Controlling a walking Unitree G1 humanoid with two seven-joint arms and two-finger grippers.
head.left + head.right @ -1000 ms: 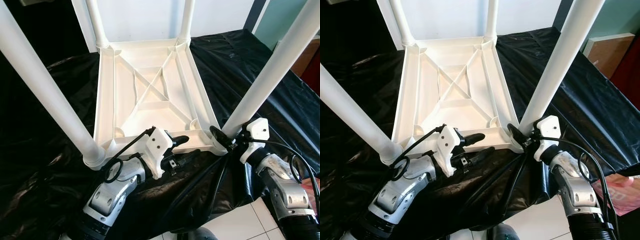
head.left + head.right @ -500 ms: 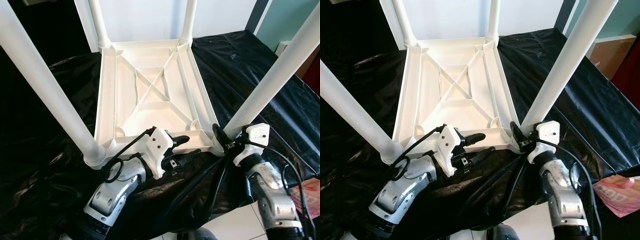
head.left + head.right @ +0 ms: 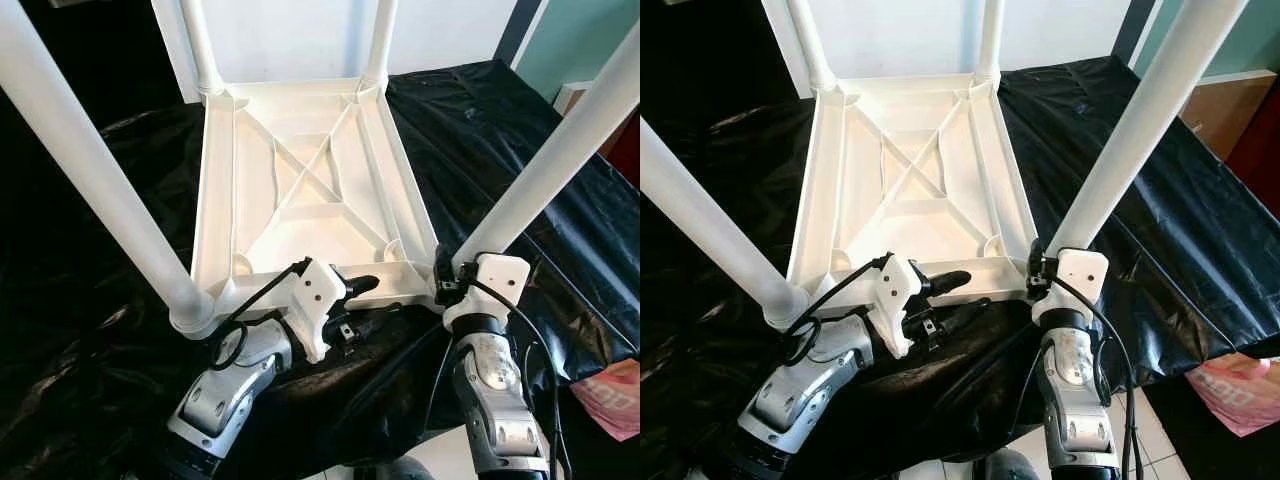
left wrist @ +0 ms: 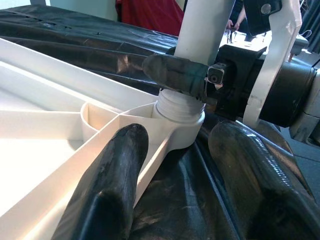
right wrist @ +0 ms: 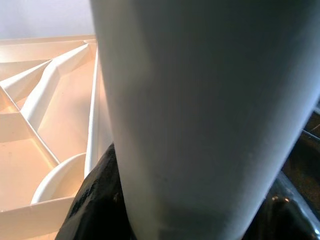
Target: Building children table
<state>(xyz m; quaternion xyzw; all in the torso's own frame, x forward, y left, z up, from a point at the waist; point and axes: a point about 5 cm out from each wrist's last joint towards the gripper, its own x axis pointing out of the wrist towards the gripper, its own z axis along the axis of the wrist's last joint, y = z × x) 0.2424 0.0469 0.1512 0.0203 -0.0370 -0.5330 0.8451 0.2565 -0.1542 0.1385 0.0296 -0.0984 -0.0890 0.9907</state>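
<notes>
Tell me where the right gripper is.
In the left eye view, the right gripper clasps the base of the near-right leg at the upturned white tabletop's corner.

White table (image 3: 300,180) with white legs (image 3: 90,170), glossy black sheet (image 3: 90,290), pink bag (image 3: 612,395)

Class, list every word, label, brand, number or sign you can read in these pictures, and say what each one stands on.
No text can be read.
Pink packet at the lower right: white print, too blurred to read.
White table, its legs, the black sheet and both grippers: no lettering visible.
</notes>
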